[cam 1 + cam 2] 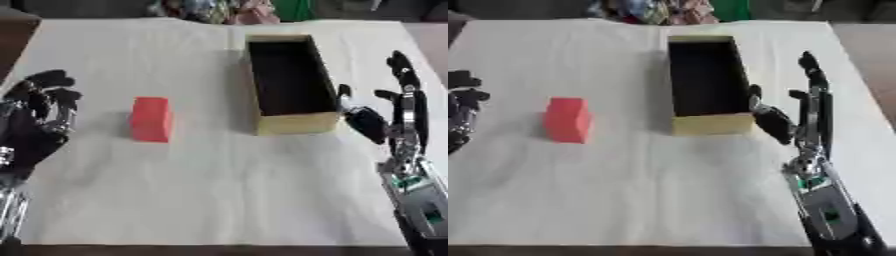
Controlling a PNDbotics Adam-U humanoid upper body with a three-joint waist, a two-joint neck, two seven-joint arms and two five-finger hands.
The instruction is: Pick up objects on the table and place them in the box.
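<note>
A: Near the counter's (219, 200) front edge nothing lies; only the two arms come in, one at each side. Where does the task stand?

B: At the very start, I judge. The red block (151, 119) sits untouched on the counter, left of centre, and no hand holds anything.

A: And the left hand (39, 107)?

B: It hangs by the left edge, palm toward the block, fingers bent inward like a loose claw around empty air. It is near the block but clearly apart from it.

A: The right hand (798, 120)?

B: Upright near the right edge, fingers straight and pointing away from the robot, thumb turned toward the box (709, 124). It is just beside the box's near right corner; whether the thumb touches the wall I cannot tell.

A: The box itself?

B: Farther back, right of centre, long side running away from the robot, open top, dark inside. Nothing shows in it.

A: So the next move?

B: The left hand is the closer one, so it would likely need to slide right, spread its fingers over the block, then close on its sides. After that comes a lift and a carry rightward over the box's near wall. The block looks rigid and squarish, so a side pinch should suit it.
</note>
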